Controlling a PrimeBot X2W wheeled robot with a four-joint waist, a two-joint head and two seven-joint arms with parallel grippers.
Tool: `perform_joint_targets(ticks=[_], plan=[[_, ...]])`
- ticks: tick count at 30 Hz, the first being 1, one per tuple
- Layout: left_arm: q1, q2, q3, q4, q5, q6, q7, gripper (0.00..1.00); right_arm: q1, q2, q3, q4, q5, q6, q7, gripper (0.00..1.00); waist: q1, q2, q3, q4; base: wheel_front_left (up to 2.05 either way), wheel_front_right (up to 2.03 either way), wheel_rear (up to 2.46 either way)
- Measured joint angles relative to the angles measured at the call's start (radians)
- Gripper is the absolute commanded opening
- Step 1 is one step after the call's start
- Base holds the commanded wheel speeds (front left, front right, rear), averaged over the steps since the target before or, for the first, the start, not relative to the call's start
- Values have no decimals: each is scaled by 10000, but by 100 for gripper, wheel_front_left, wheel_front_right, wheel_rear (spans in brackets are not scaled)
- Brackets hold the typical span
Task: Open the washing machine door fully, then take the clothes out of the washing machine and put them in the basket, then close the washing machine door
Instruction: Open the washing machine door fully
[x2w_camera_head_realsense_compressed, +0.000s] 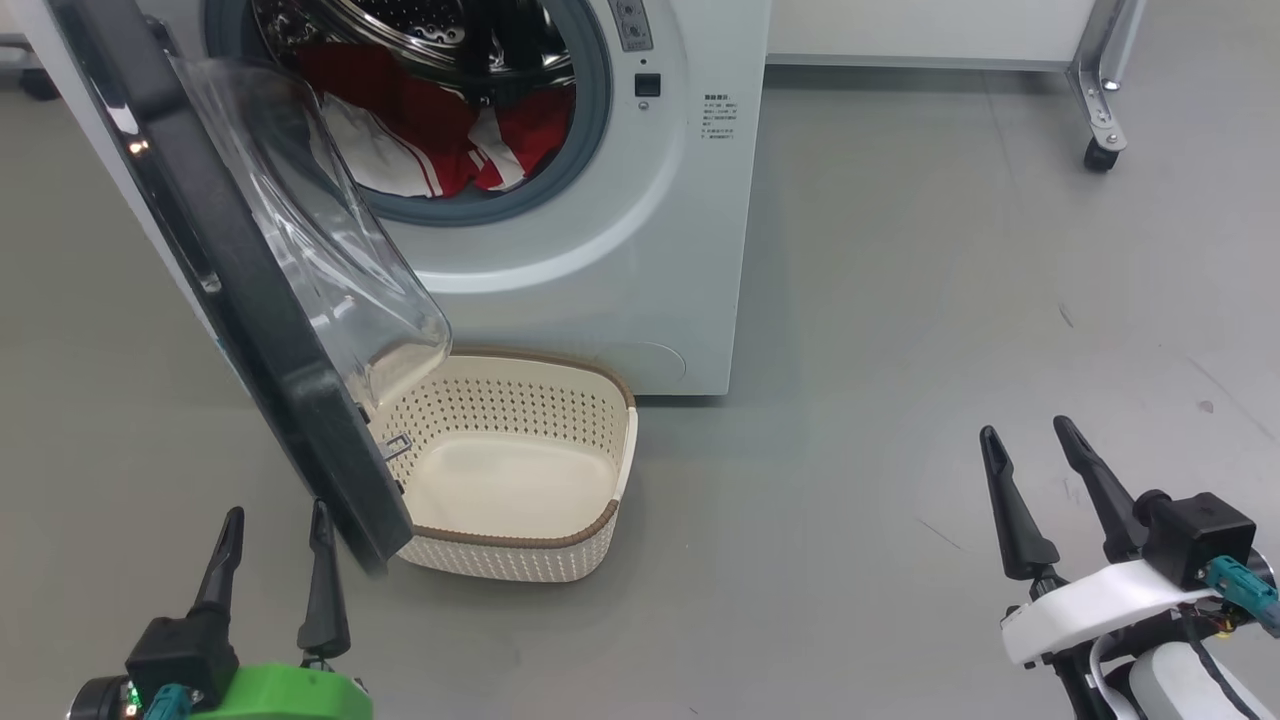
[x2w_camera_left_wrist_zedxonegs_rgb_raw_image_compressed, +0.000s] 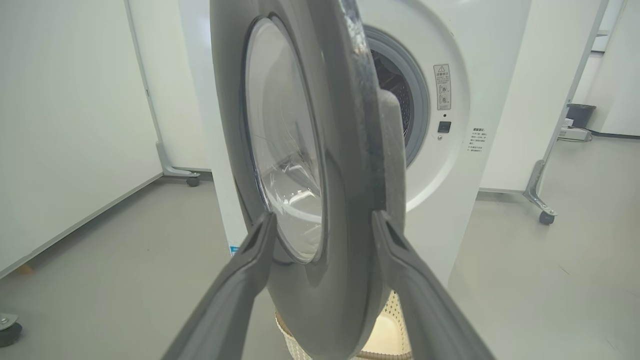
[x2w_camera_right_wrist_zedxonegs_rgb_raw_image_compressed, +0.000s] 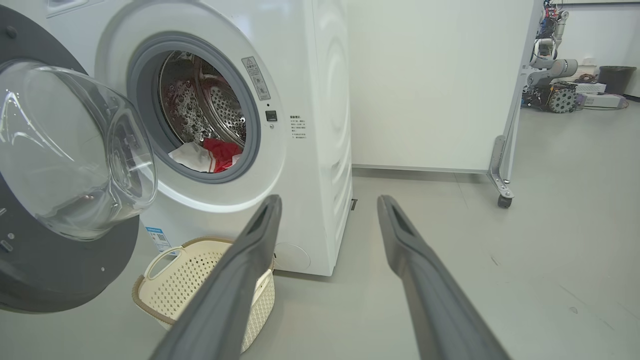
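step: I'm opening the washing machine door (x2w_camera_head_realsense_compressed: 250, 300) fully | left gripper (x2w_camera_head_realsense_compressed: 278, 510): spread, at its near rim | right gripper (x2w_camera_head_realsense_compressed: 1025, 428): spread, empty | best: swinging it left slowly, clearing the basket (x2w_camera_head_realsense_compressed: 560, 535)

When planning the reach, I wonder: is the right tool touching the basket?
Apart. The head view shows the right tool open, with a wide stretch of grey floor between it and the basket.
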Motion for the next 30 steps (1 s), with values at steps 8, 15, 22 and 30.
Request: perform_joint_targets(ticks=[8,15,22,30], plan=[[-1,-19,4,17,10,-105,0,100,438,290,-642,-307,-493,-75,0,100,0,0,177,21,0,0,0],[-12,-27,-25,19,178,-167,0,100,788,525,-1047,-616,-880,-86,0,100,0,0,357,58,0,0,0],[-38,-38,-117,81,186,-230,0,100,868,742,-1269,-788,-1141,-86,0,100,0,0,575,104,0,0,0],[-83,-54,-155,130,199,-251,0,100,1029,915,-1446,-848,-1329,-75,0,100,0,0,634,182,0,0,0]])
